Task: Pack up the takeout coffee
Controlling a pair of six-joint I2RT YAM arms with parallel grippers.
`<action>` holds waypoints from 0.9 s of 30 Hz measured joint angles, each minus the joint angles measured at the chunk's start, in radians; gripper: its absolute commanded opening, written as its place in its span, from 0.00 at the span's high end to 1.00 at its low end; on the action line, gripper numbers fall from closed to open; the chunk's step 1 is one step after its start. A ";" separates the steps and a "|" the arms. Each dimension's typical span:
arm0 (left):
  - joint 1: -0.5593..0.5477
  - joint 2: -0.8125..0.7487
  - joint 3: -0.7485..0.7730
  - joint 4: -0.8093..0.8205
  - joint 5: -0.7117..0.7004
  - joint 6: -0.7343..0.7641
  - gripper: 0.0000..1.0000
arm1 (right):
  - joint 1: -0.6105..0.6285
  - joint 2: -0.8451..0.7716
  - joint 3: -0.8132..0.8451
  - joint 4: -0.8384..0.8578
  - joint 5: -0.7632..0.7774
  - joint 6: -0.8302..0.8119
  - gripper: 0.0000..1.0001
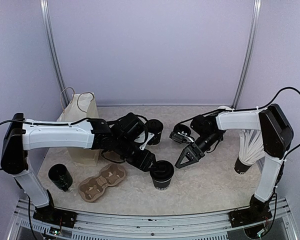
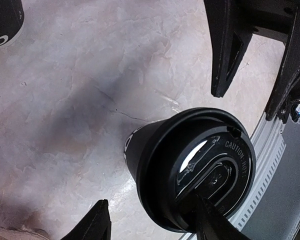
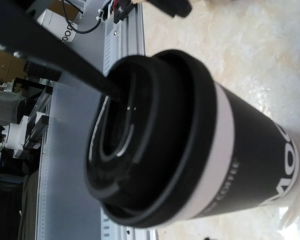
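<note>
The takeout coffee (image 1: 161, 175) stands upright at the front middle of the table. It is a black cup with white print, and its black lid (image 2: 205, 167) sits on top. A white band (image 3: 217, 160) shows just under the lid. My left gripper (image 1: 152, 164) reaches it from the left with jaws apart. One finger (image 2: 215, 222) rests on the lid's top. The other finger (image 2: 97, 222) hangs beside the cup without touching it. My right gripper (image 1: 182, 162) hovers just right of the cup, open and empty. Its own fingers do not show in the right wrist view.
A paper bag (image 1: 80, 130) stands at the left, with a cardboard cup carrier (image 1: 102, 182) and a black cup (image 1: 60, 177) in front of it. Another black cup (image 1: 155, 131) stands behind the arms. A cup of white sticks (image 1: 250, 150) is at the right.
</note>
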 measured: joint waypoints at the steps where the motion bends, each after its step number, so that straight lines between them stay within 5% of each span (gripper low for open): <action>1: 0.000 0.002 0.000 0.000 0.006 0.000 0.45 | 0.001 0.005 0.005 -0.006 0.000 0.000 0.55; 27: -0.003 0.032 0.004 0.035 0.040 -0.002 0.53 | 0.046 0.097 0.053 -0.070 -0.013 0.005 0.55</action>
